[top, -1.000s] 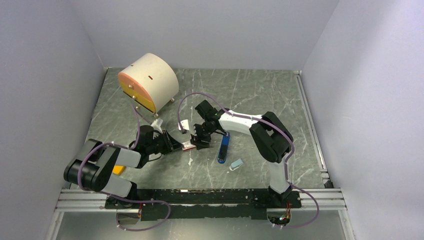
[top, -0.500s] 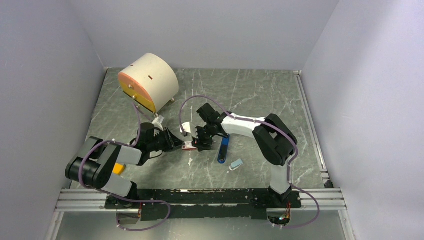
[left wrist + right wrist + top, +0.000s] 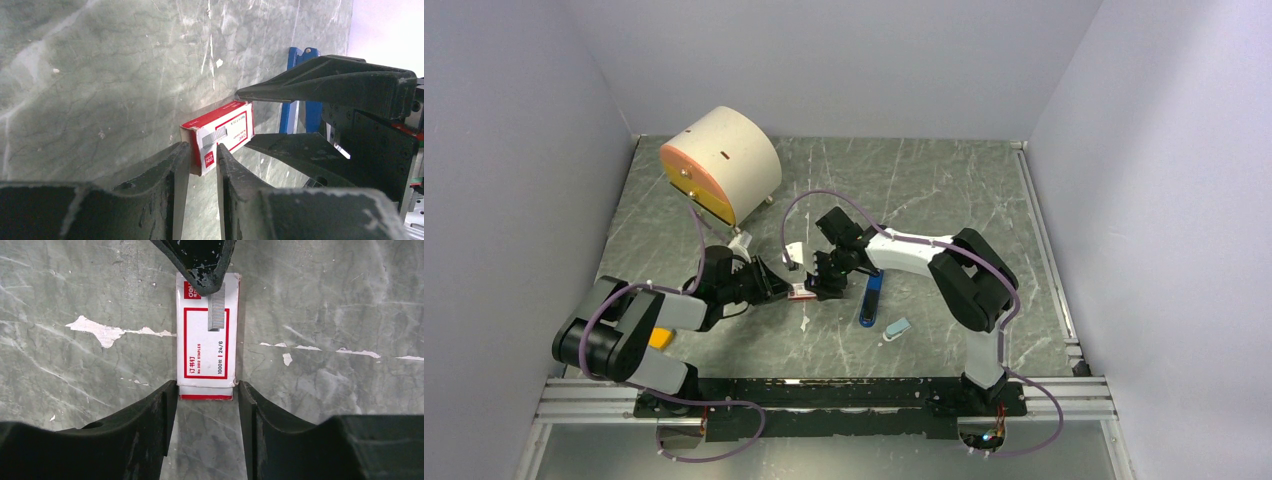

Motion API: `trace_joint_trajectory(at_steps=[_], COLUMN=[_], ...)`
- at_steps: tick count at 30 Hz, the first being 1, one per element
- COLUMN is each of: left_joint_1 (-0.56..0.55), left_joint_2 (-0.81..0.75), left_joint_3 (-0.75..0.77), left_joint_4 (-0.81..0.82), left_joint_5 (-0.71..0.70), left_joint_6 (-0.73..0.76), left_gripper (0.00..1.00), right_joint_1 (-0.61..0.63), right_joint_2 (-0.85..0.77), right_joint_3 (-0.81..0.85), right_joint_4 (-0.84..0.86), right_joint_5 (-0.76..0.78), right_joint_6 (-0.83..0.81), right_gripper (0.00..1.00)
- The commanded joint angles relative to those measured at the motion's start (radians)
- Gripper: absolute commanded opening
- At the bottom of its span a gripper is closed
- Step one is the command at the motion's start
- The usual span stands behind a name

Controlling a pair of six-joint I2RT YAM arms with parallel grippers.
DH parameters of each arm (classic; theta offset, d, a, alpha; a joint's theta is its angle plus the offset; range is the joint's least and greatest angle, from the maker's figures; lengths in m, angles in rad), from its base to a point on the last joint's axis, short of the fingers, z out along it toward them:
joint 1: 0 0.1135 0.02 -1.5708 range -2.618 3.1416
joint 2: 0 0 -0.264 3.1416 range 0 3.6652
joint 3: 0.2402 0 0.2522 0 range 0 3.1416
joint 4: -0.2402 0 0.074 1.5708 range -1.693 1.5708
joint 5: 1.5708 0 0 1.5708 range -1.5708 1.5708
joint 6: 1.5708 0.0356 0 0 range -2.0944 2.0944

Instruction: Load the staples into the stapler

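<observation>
Nothing loaded yet: my left claw (image 3: 202, 150) and right claw (image 3: 207, 387) each straddle the small red-and-white cardboard box (image 3: 207, 340) on the marbled tabletop (image 3: 924, 180), whether gripping I cannot tell; a strip of staples out on the box, long blue stapler (image 3: 871, 296) lying just beside.

We see a red-and-white box (image 3: 207, 335) with a grey strip of staples on it, a grey-green marbled surface (image 3: 325, 300) veined and flecked white, a bright blue and black stapler (image 3: 871, 298), and a cream drum (image 3: 736, 155) with an orange-yellow face.
</observation>
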Motion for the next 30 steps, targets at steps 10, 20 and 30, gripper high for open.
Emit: trace_joint_trajectory(at_steps=[10,20,30], left_joint_1=[0.009,0.009,0.025], left_joint_2=[-0.004,0.013,-0.026], left_joint_3=[-0.005,-0.005,0.022], left_joint_4=[0.016,0.019,-0.072], left_joint_5=[0.022,0.020,-0.010], left_joint_6=[0.022,0.029,0.077], left_gripper=[0.21,0.05,0.05], right_joint_1=[0.004,0.004,0.008], right_joint_2=[-0.004,0.004,-0.003], right_joint_3=[-0.049,-0.039,-0.055], right_joint_4=[-0.012,-0.046,-0.026], right_joint_5=[0.101,0.087,0.114], right_joint_6=[0.005,-0.019,-0.025], right_gripper=[0.57,0.43,0.38])
